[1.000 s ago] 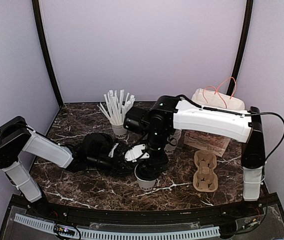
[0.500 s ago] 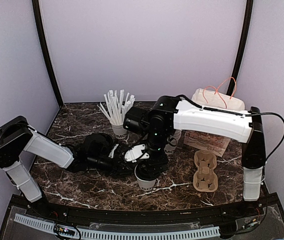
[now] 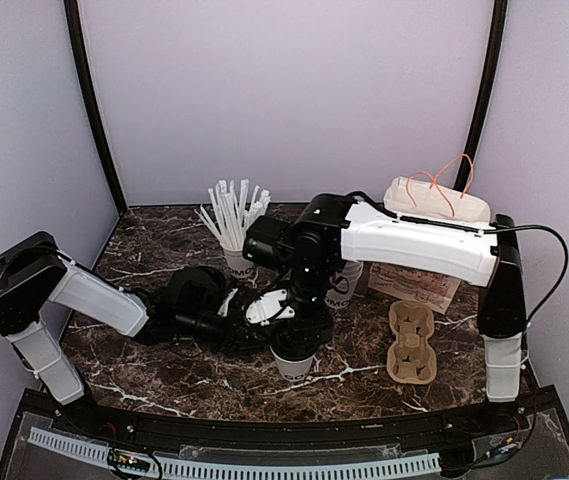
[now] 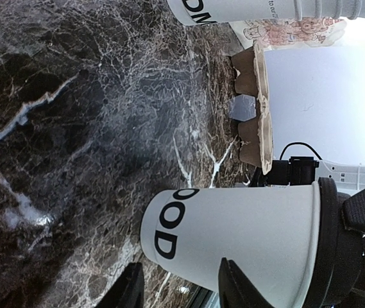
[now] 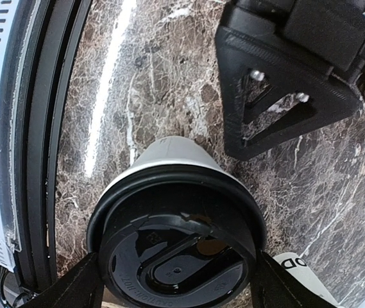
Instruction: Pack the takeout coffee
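Observation:
The takeout coffee [image 3: 292, 362], a white paper cup with black lettering and a black lid, is at the front middle of the marble table. My right gripper [image 3: 297, 335] comes down on it from above. In the right wrist view its fingers [image 5: 73, 285] are open on both sides of the lid [image 5: 176, 250]. My left gripper [image 3: 249, 335] is partly closed just left of the cup. In the left wrist view the cup [image 4: 233, 231] lies just beyond my left gripper [image 4: 179, 289], one finger [image 4: 237, 282] crossing in front of it. The left gripper also shows in the right wrist view [image 5: 285, 109].
A brown pulp cup carrier [image 3: 411, 345] lies to the right of the coffee, also in the left wrist view [image 4: 253, 102]. A paper bag [image 3: 429, 240] stands at the back right. A cup of white straws [image 3: 234, 225] and a stack of lidless cups [image 3: 342, 290] stand behind.
My right arm has shifted slightly left over the cup. The cup and my left arm have hardly moved.

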Action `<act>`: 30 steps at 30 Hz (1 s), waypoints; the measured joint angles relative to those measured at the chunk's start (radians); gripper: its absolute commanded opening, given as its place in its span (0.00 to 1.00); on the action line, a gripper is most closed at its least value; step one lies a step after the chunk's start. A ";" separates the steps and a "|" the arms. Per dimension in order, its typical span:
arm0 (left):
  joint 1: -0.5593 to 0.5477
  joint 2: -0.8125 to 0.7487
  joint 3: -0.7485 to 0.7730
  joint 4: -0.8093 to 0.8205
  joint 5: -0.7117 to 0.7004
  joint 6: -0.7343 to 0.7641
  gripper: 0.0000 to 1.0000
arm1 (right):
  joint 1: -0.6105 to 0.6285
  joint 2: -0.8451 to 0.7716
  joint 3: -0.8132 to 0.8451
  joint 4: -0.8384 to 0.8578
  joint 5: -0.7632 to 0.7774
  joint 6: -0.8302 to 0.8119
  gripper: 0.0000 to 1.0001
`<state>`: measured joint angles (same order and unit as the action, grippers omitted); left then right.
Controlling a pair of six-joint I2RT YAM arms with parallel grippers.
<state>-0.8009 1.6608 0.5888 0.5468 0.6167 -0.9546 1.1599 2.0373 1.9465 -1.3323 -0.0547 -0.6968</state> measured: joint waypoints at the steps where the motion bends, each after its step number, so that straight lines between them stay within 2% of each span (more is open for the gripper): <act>1: 0.000 0.002 0.000 0.001 0.000 0.000 0.43 | 0.000 0.002 0.004 0.001 0.000 0.000 0.78; 30: 0.000 0.045 0.011 0.020 0.011 -0.003 0.43 | 0.011 0.018 0.014 -0.043 -0.019 -0.021 0.80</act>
<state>-0.8009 1.7054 0.6003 0.5671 0.6277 -0.9581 1.1706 2.0556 1.9606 -1.3754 -0.0742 -0.7174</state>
